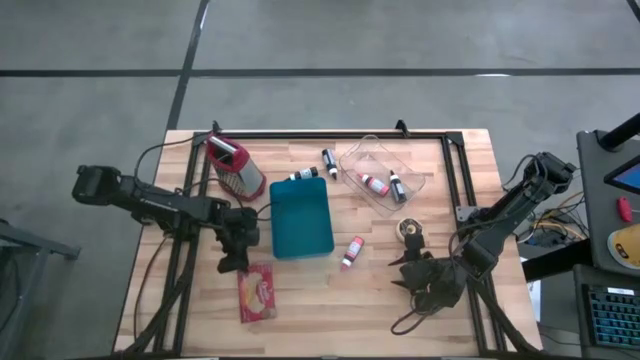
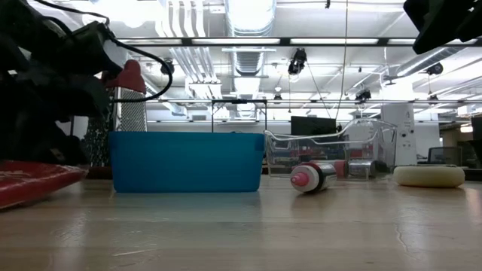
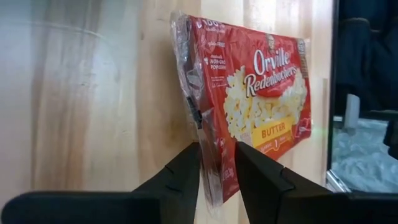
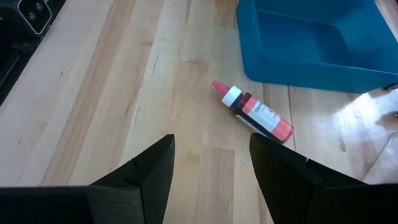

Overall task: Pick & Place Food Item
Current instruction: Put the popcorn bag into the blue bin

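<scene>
A red popcorn bag (image 1: 257, 293) lies near the table's front left, in front of the blue bin (image 1: 301, 218). It also shows in the left wrist view (image 3: 261, 93) and at the left of the low view (image 2: 34, 183). My left gripper (image 1: 235, 262) is at the bag's far left end, closing on it (image 3: 217, 180). My right gripper (image 1: 405, 275) is open and empty near the front right. It points toward a small red bottle (image 4: 255, 112) that lies on its side on the wood. My left gripper has the popcorn bag's end edge (image 3: 214, 158) between its two parted fingers, coming low from the table's far left side. The bag stretches away from the fingers. Its long plastic seam stands up a little, and the rest stays low on the table.
A metal grater (image 1: 235, 165) stands at the back left. A clear tub (image 1: 385, 175) holds small bottles at the back, with more bottles (image 1: 329, 163) lying beside it. A tape roll (image 1: 410, 230) sits near my right gripper. Black frame rails run along the table's sides.
</scene>
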Tool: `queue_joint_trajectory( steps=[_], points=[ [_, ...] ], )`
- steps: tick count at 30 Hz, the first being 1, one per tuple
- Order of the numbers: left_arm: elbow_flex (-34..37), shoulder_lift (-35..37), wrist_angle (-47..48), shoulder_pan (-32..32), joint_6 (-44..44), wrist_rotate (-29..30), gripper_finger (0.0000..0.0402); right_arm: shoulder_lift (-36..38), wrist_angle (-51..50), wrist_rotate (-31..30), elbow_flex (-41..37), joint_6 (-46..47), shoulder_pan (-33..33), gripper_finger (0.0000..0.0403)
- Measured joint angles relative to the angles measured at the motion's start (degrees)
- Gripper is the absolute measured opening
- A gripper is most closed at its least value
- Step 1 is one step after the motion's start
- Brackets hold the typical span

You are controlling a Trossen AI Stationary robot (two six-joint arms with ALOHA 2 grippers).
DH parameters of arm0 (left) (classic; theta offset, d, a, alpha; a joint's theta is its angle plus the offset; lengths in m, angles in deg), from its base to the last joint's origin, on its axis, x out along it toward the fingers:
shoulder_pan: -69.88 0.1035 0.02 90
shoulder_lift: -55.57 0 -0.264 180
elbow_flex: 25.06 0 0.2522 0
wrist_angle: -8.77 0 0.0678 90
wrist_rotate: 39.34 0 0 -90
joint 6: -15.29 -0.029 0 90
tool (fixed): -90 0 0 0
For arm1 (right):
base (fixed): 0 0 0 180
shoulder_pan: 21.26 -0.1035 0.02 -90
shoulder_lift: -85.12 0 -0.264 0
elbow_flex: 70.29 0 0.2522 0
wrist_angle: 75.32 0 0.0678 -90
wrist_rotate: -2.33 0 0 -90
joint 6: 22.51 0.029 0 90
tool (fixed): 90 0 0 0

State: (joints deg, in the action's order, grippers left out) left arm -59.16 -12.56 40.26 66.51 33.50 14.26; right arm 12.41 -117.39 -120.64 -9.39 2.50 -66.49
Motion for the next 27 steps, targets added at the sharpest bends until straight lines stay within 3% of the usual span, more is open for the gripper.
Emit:
queue_joint_trajectory(
  steps=[7,16,27],
  points=[
    [-0.1,1.4,-0.1,0.0,-0.5,-1.1,0.0076,0.0,0.0,0.0,0.0,0.0,0.0,0.0205],
    [-0.1,2.0,0.3,0.0,-1.3,-1.1,0.0008,0.0,0.0,0.0,0.0,0.0,0.0,0.0205],
    [-0.1,2.0,0.3,0.0,-3.1,-3.7,0.0001,0.0,0.0,0.0,0.0,-0.1,0.0,0.0205]
  ],
)
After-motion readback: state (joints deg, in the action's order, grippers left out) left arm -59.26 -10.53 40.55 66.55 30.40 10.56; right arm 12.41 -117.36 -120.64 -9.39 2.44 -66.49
